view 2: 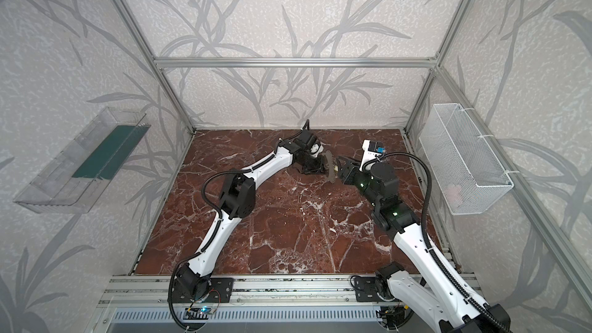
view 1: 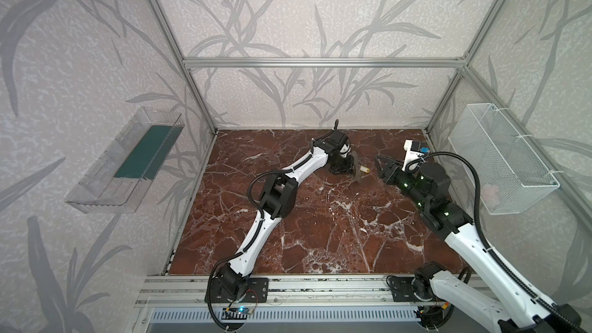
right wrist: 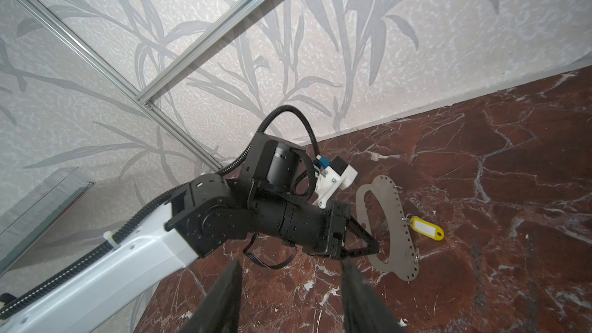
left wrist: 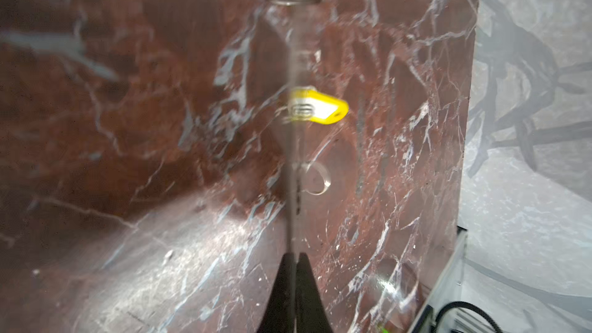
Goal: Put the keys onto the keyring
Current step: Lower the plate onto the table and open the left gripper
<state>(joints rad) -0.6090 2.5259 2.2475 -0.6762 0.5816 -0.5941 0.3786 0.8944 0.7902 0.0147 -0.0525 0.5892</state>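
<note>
Your left gripper (right wrist: 373, 246) was closed on the thin, stiff key plate (right wrist: 404, 269), held on edge; the keyring (right wrist: 426, 227) hung at the plate's rim. Your right gripper (right wrist: 291, 264) stood open beside the plate. The stiff plate seemed the safest hold.

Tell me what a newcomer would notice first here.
The left gripper is shut on the beige oval piece, holding it on edge near the back of the red marble table. A yellow-tagged keyring dangles at its rim, and the right gripper faces it, open and empty.
</note>
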